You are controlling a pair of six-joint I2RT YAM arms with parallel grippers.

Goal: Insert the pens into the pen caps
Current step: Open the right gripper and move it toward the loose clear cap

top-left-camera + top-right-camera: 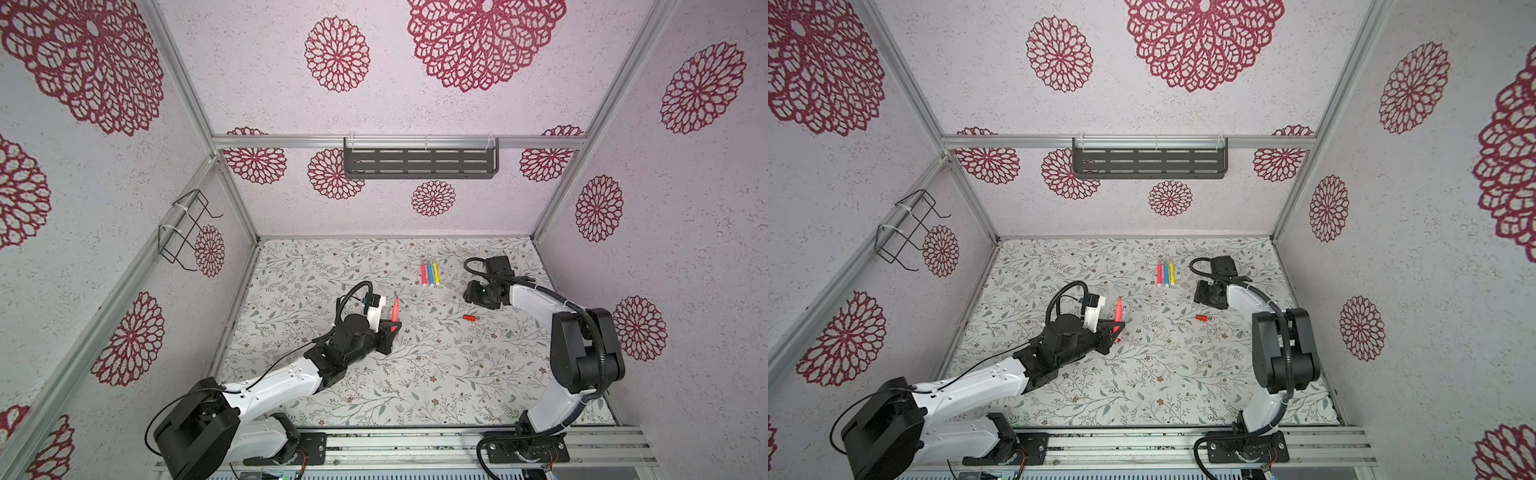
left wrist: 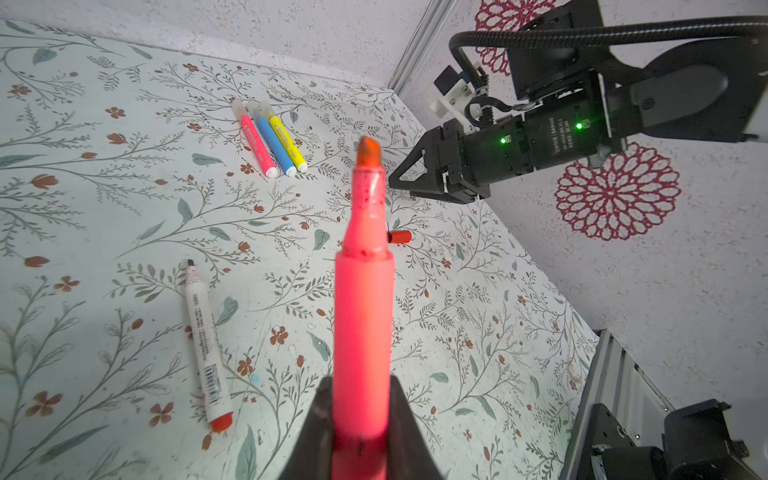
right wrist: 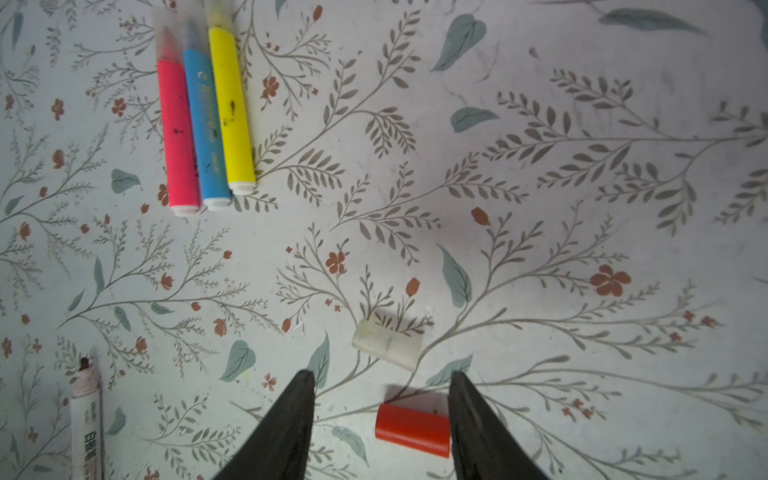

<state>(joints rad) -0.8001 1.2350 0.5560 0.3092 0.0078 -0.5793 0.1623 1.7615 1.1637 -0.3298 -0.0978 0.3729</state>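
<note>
My left gripper (image 1: 392,326) (image 1: 1116,328) is shut on an orange-red pen (image 2: 363,299) (image 1: 395,309), gripping its lower barrel. The bare tip points up and away. My right gripper (image 3: 380,376) (image 1: 467,295) hangs open above the table with nothing between its fingers. Below it lie a red pen cap (image 3: 412,430) (image 1: 469,318) (image 2: 400,237) and a pale translucent pen cap (image 3: 388,343). Three capped pens, pink, blue and yellow (image 3: 203,120) (image 1: 429,272) (image 1: 1166,272) (image 2: 270,139), lie side by side near the back. A white pen with a red end (image 2: 205,345) (image 3: 87,424) lies uncapped on the table.
A black slotted shelf (image 1: 419,162) hangs on the back wall and a wire rack (image 1: 187,230) on the left wall. Patterned walls close in the floral table (image 1: 415,374) on three sides. An aluminium rail (image 1: 415,444) runs along the front edge.
</note>
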